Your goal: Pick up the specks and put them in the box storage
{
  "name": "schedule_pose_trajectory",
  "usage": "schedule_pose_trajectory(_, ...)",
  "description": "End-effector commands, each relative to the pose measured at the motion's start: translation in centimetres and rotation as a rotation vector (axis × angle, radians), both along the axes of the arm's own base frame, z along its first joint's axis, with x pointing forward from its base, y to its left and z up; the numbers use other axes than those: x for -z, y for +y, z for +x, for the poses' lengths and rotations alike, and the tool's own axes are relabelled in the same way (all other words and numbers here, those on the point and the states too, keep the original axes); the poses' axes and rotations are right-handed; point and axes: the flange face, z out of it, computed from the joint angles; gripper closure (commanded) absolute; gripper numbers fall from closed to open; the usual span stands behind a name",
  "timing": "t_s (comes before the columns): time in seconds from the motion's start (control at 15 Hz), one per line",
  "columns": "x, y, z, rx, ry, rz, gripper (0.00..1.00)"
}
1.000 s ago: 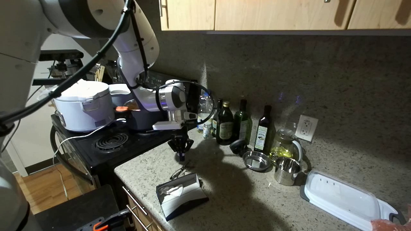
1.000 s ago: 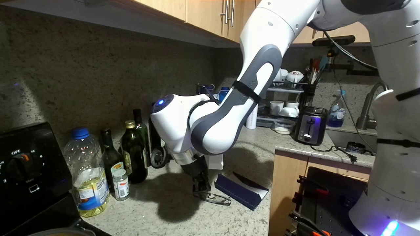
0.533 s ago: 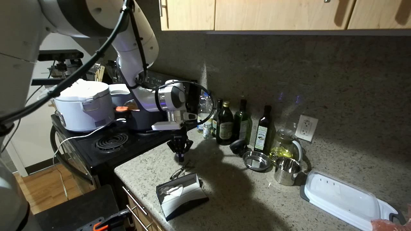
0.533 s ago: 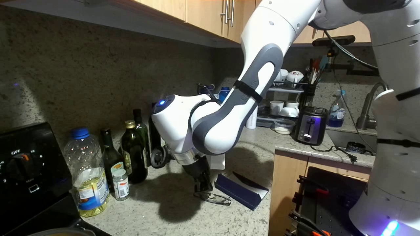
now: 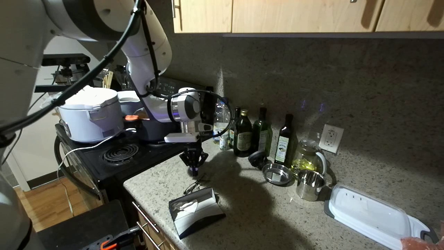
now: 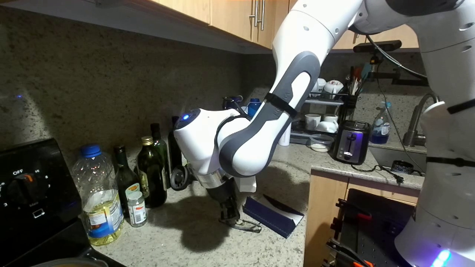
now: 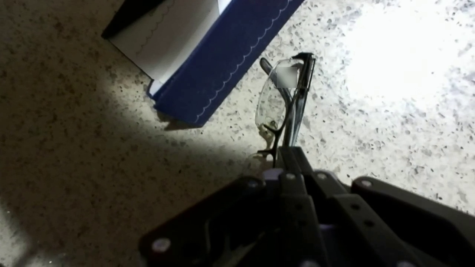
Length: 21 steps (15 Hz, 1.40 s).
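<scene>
Evidently your fingers (image 7: 287,158) were pressed together, seemingly empty, at one end of the glasses (image 7: 295,115), right of centre in the wrist view, the case (image 7: 226,63) upper left; you needed to part those fingers, straddle the glasses, squeeze lightly.

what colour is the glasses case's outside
Dark blue; the case shows best in the wrist view.

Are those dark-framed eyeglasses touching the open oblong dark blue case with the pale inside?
Apart. The wrist view shows speckled counter between the eyeglasses and the blue case, a gap that narrows toward the picture's top.
</scene>
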Motion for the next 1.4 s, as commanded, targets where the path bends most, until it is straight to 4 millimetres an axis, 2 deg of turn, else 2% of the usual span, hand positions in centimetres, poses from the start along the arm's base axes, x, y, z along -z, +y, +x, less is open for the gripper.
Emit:
schedule_pose_trajectory(0.0,-0.3,-0.4,-0.9,-0.025,0.003,0.048,1.00)
schedule_pose_trajectory(0.27,-0.5,-0.6,-1.7,-0.020,-0.016,0.059,0.98)
schedule_pose_trajectory(0.33,-0.6,-0.7,-1.9,-0.020,-0.021,0.062,0.87)
schedule_pose_trajectory(0.6,-1.0,-1.2,-2.4,-0.020,-0.032,0.069,0.72)
schedule_pose_trajectory(0.87,-0.7,-1.9,-3.0,-0.010,-0.029,0.076,0.82)
schedule_pose_trajectory(1.0,-0.5,-2.2,-2.9,-0.006,-0.026,0.080,0.82)
schedule_pose_trajectory(1.27,-0.5,-2.7,-2.4,0.002,-0.025,0.080,0.79)
schedule_pose_trajectory(1.33,-0.6,-2.8,-2.3,0.002,-0.027,0.078,0.75)
